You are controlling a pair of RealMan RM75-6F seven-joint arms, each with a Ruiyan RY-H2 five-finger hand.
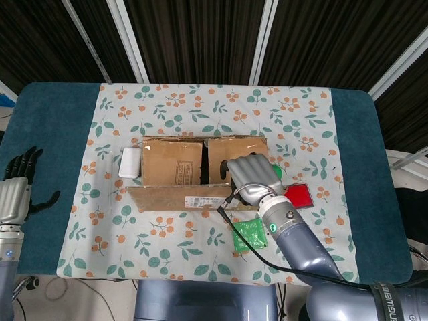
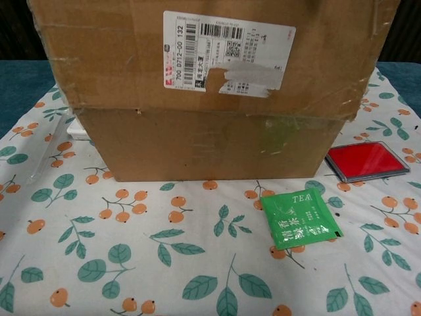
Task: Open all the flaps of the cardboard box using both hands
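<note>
- Cardboard box [image 1: 200, 170] sits near the middle of the desk [image 1: 53, 134], on the floral cloth [image 1: 200, 107] that covers the desk's centre.
- From the head view I see the near flap [image 1: 180, 198] folded outward toward me; it carries a white shipping label [image 1: 204, 198].
- From the chest view I see the same near flap [image 2: 210, 56] leaning toward the camera, its shipping label [image 2: 227, 60] facing it, above the box's front wall [image 2: 210, 148].
- Two inner flaps [image 1: 172, 164] still lie across the opening, with a dark gap between them.
- Right hand [image 1: 249, 177] rests on the right end of the near flap, at the box's front right corner. Its fingers [image 1: 246, 167] are curled over the flap's edge; I cannot tell whether they grasp the cardboard or only press on it.
- A black cable [image 1: 247, 237] runs from the right wrist down along the forearm.
- Left hand [image 1: 19, 184] hovers over the left, teal edge of the desk, well apart from the box. Its fingers [image 1: 23, 160] are spread and hold nothing.
- White flat object [image 1: 130, 162] lies just beside the box's left wall.
- Red flat case [image 1: 297, 195] lies on the cloth to the right of the box, near the right hand.
- Green tea sachet [image 2: 299, 218] lies on the cloth in front of the box, toward its right corner.
</note>
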